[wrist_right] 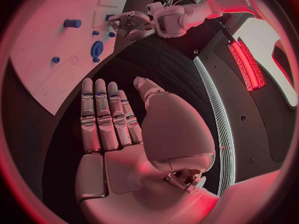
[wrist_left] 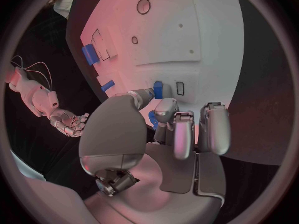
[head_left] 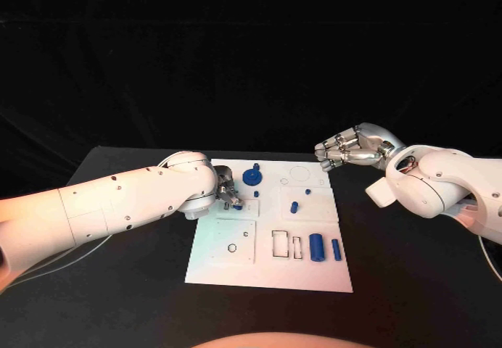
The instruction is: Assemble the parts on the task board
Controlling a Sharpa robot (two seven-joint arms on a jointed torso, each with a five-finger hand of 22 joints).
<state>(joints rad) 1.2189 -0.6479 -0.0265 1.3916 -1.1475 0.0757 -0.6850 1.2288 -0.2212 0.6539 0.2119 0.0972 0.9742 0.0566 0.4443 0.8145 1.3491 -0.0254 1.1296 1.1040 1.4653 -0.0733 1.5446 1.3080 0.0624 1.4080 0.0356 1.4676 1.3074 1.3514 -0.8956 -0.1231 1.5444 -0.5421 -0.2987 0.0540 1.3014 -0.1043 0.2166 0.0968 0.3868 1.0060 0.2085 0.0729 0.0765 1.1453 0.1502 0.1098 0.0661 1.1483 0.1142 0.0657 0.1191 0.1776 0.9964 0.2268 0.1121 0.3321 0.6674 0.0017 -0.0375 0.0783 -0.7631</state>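
Note:
The white task board (head_left: 270, 270) lies in the middle of the black table. My left hand (head_left: 226, 194) is low over its left far part. There its thumb and a finger (wrist_left: 166, 108) pinch a small blue part (wrist_left: 158, 89) beside a small rectangular slot (wrist_left: 180, 88). A blue gear (head_left: 252, 176) stands just beyond that hand. Two small blue pieces (head_left: 294, 206) sit near the board's middle, and two blue cylinders (head_left: 317, 248) lie at its right near side. My right hand (head_left: 350, 148) hovers past the board's far right corner, fingers bent and side by side (wrist_right: 106, 117), holding nothing.
Outlined recesses (head_left: 282, 243) and a ring mark (head_left: 231, 249) show on the near half of the board. A faint circle (head_left: 300, 174) marks the far right part. Black table (head_left: 418, 290) surrounds the board on all sides. Cables (head_left: 63, 262) trail under my left arm.

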